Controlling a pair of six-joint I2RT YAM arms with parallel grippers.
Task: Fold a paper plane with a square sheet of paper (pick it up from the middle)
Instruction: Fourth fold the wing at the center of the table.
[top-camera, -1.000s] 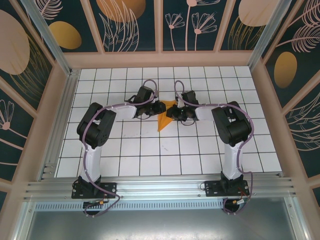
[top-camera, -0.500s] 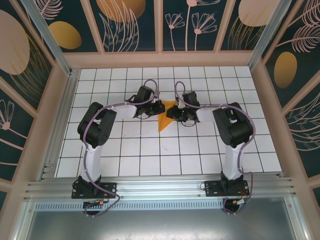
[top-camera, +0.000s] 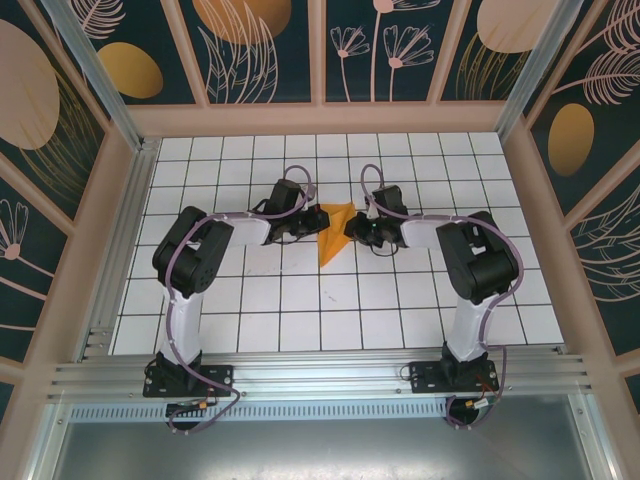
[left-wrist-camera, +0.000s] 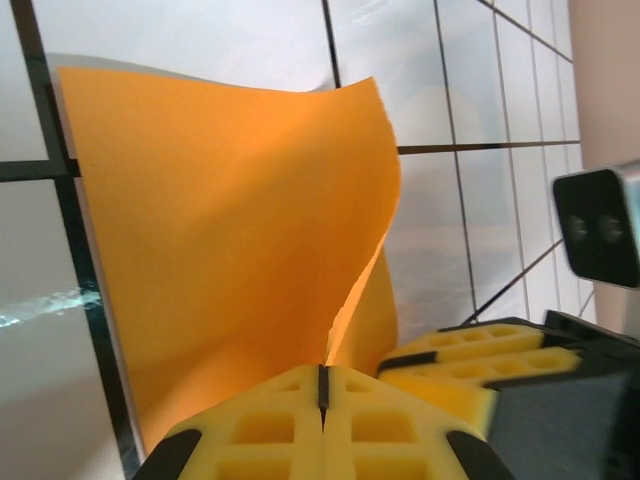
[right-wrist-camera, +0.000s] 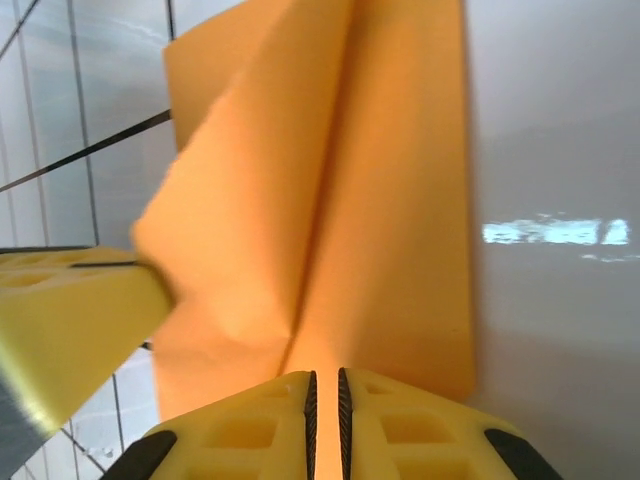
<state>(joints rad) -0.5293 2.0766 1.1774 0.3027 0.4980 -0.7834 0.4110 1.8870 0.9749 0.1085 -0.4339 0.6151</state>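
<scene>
On the table (top-camera: 300, 320), toward the middle of its far edge, the paper plane (top-camera: 335, 238) now shows more between the arms. The left gripper (top-camera: 311, 222) has just clenched on one flap. The right gripper (top-camera: 353, 228) is closing on the other, probably ready for spreading.

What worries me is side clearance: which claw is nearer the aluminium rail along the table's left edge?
Left. The left claw is right of the rail, gripping the paper plane's left side; the right claw is farther right, closing on its other side.
</scene>
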